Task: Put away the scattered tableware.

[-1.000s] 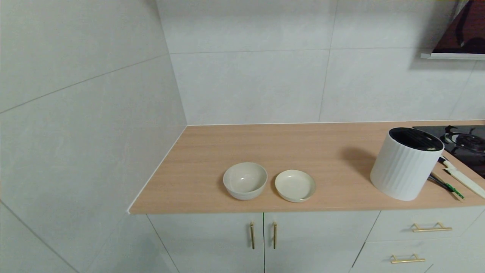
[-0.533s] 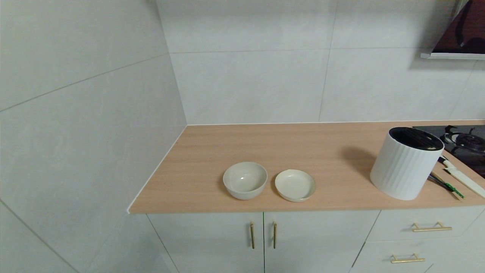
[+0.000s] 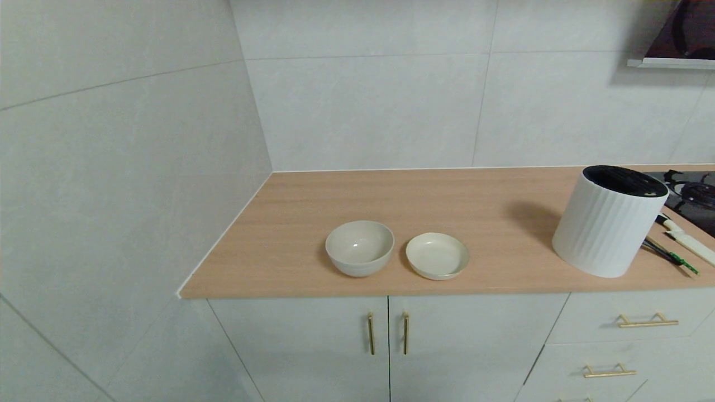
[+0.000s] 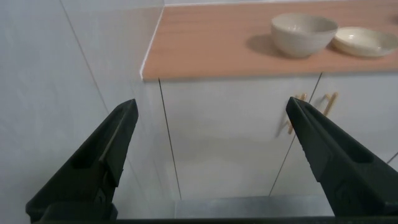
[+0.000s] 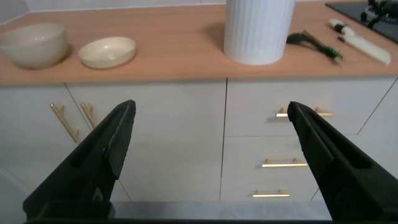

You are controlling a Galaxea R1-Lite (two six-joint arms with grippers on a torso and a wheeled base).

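On the table (image 3: 424, 195) I count one bowl (image 3: 360, 247), one shallow dish (image 3: 437, 255), one white ribbed canister (image 3: 609, 223) and one pale-handled knife (image 3: 687, 239). The dark chopsticks (image 3: 670, 257) beside it are too thin to count. Below are two upright gold door handles (image 3: 371, 333) and three gold drawer pulls (image 5: 283, 163).

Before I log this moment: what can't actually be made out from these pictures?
Inside of the white ribbed holder: head view, the opening is dark, so its contents are unreadable.
Chopsticks: head view, one end is hidden behind the holder.
Knife: head view, the blade tip is cut off by the right edge.
Stove: head view, mostly beyond the right edge.
Cupboard contents: hidden by the closed doors.
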